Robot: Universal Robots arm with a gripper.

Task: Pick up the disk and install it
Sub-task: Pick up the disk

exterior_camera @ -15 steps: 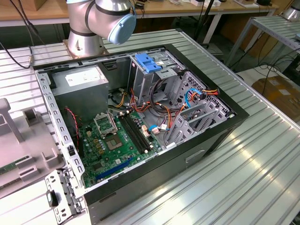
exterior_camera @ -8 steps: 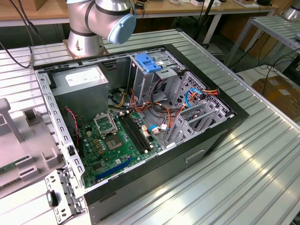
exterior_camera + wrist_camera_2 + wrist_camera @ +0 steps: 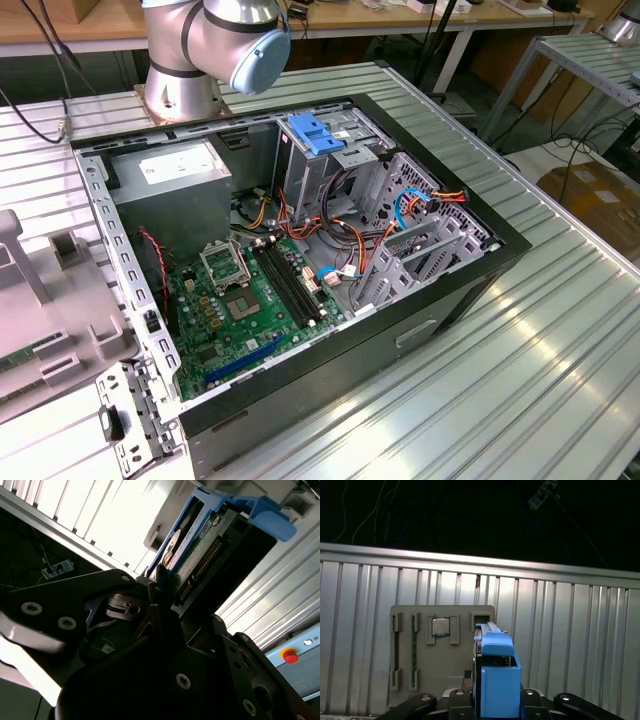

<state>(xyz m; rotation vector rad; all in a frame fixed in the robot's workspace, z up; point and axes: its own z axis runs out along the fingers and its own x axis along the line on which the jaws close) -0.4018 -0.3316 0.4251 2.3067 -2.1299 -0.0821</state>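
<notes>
Pick-up looks done to me: end effector [image 3: 492, 702] pinching disk [image 3: 497, 680] by its blue carrier, held above grey tray [image 3: 405, 630] on tabletop [image 3: 580, 630]. Tray holds processor chip [image 3: 439, 626]. Open case [image 3: 440, 300] holds motherboard [image 3: 235, 310] and drive cage [image 3: 420, 205]. Install not yet done; I'd need carrier squared to bay.

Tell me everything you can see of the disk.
The disk is a flat dark drive framed by a bright blue plastic carrier with a tab at one end. One edge shows a row of connector pins. It is gripped between the dark jaws, with the ribbed metal table behind it.
</notes>
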